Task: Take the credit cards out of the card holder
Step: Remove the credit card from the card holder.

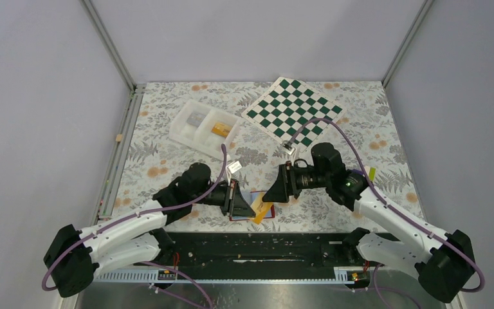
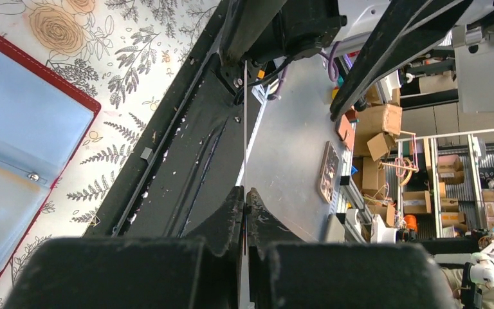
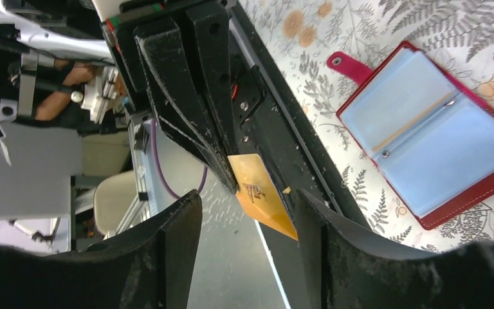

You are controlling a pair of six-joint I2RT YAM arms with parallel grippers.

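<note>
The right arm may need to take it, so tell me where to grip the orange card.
Grip the free end of the orange card, the part sticking out past the left gripper, which is shut on the other end. It is thin and flat, so probably one finger on each broad face, coming from the free end's side, where the open right gripper faces it.

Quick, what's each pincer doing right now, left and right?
The left pincer is closed on an orange credit card.
The right pincer is open, holding nothing.
</note>
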